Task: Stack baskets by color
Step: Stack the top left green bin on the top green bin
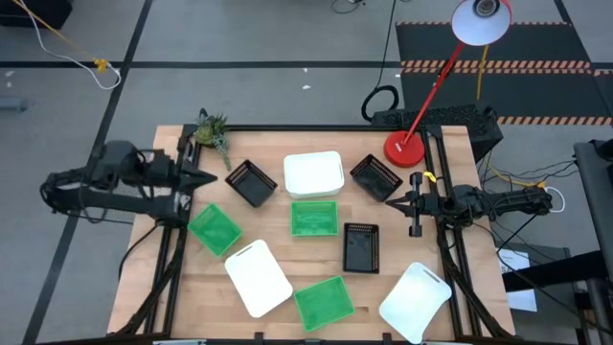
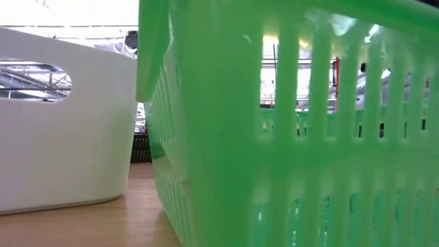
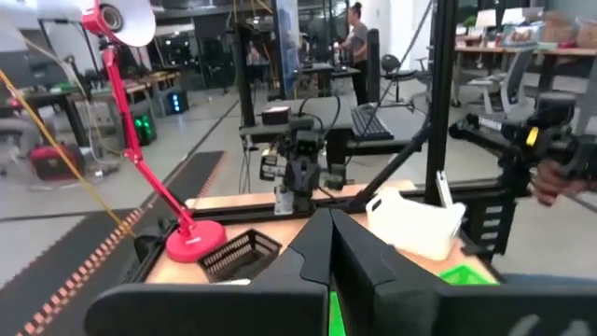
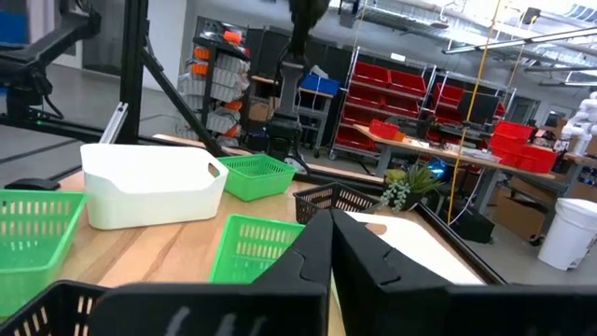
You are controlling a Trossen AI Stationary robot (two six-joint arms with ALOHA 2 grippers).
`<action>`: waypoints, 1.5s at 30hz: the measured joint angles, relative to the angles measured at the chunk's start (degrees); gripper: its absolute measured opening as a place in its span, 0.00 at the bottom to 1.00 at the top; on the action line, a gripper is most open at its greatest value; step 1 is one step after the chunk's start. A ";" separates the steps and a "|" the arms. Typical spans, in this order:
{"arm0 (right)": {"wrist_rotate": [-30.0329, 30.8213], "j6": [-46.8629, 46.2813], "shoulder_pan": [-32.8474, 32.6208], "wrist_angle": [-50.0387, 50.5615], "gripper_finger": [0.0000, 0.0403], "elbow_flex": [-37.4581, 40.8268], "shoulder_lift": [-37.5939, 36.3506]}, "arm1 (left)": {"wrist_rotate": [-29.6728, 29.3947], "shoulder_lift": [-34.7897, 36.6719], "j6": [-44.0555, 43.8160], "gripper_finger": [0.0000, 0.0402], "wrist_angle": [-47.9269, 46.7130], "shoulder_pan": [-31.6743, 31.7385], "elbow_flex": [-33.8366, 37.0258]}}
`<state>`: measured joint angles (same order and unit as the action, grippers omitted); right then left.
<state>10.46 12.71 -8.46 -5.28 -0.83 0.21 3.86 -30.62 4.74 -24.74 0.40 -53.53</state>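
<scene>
Plainly, nothing is stacked yet: all nine baskets lie singly across the table [image 1: 192, 287], and the risks come from how tightly they crowd. At the left edge, near the far corner, the left gripper [image 1: 206, 178] hangs clenched and grasping nothing, with a small potted plant [image 1: 212, 130] just beyond it; a careless swing toward the far edge could knock the plant over. Closest to it are a green basket [image 1: 215, 229] near the left edge and a black basket [image 1: 251, 182] further in, both set askew, so a straight descent may catch a rim and shove the basket rather than seize it. Mid-table, a white basket [image 1: 313, 173] and a second green basket [image 1: 313, 218] sit almost touching, leaving scant room for fingers between them. Along the near edge a white basket [image 1: 258, 278], a green basket [image 1: 323, 302] and another white basket [image 1: 415, 302] lie close to the drop; a nudge could push them off. On the right, the right gripper [image 1: 416, 205] is likewise shut and empty, hemmed in by two black baskets [image 1: 375, 176] [image 1: 360, 246] and the red lamp base [image 1: 404, 149].
</scene>
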 joint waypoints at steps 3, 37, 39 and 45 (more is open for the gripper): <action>0.00 -0.53 -0.01 -0.02 0.00 0.01 0.00 | 0.02 -4.29 0.96 0.02 -0.65 -0.02 -4.30; 5.93 -24.55 0.01 43.65 0.00 -63.60 45.20 | -3.99 -14.60 1.50 0.05 -6.18 -1.53 -7.74; 5.86 -25.77 -0.03 43.96 0.00 -62.43 46.41 | -6.96 -15.13 0.08 0.06 -11.34 -3.47 -7.76; 5.95 -26.11 -0.03 41.04 0.00 -59.33 49.37 | -14.38 -18.09 -3.93 0.07 -27.88 -9.22 -7.76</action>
<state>16.40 -13.40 -8.49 35.77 -60.16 49.57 -10.52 -48.70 0.81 -52.62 -8.81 -61.30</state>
